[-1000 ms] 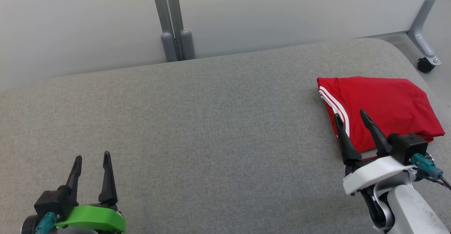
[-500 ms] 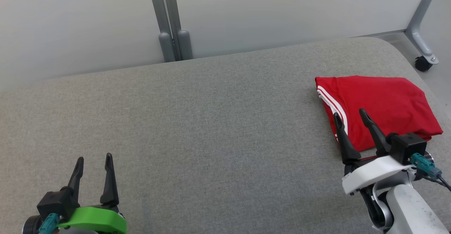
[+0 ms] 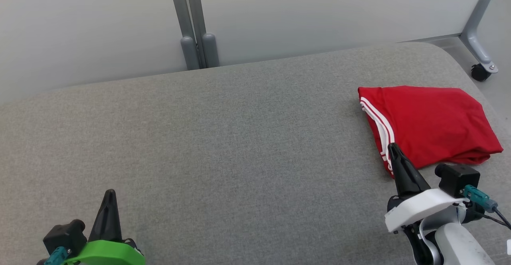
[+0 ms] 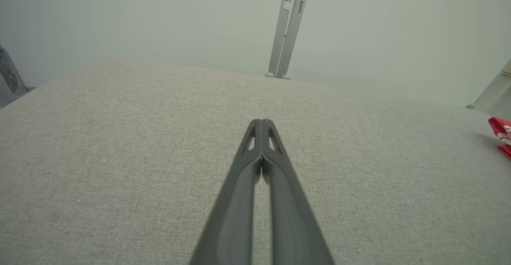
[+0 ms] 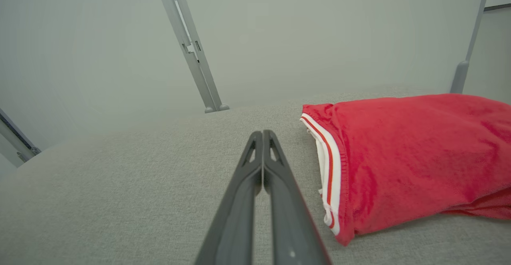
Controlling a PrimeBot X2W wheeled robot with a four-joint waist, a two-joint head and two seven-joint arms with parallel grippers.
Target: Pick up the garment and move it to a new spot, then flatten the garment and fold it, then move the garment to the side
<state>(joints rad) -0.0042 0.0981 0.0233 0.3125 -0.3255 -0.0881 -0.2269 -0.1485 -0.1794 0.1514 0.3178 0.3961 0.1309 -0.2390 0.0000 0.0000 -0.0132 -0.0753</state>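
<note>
Garment (image 3: 431,127) lies folded on grey surface (image 3: 239,137) beside closed right gripper (image 3: 392,147).

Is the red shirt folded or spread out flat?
Folded. The garment lies as a compact red packet on the grey cushion, with stacked layers and the white striped trim showing along one edge.

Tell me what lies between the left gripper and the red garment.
In the head view the stretch is bare grey upholstery all the way from the left gripper to the garment.
</note>
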